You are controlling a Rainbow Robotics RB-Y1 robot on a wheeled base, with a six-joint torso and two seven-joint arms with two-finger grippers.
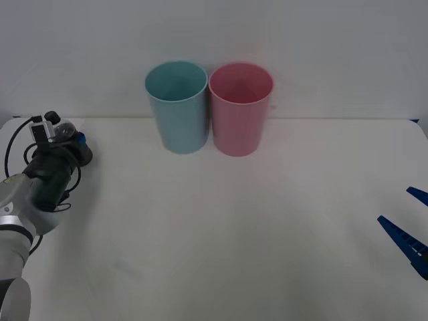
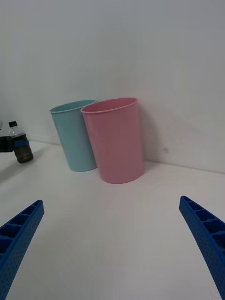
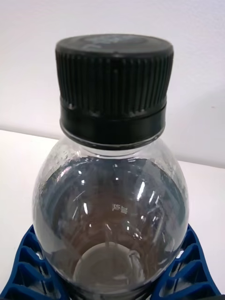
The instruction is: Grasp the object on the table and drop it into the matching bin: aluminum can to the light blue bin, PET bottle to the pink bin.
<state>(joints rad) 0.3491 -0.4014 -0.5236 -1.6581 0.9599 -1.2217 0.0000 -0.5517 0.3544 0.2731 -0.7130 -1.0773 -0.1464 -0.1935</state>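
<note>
Bare lab setup: white table against a blank wall.

The light blue bin and the pink bin stand rim to rim at the back of the bench, with no gap between them to pass. Bare bench lies open in front and on both flanks; both rims are open from above.
</note>
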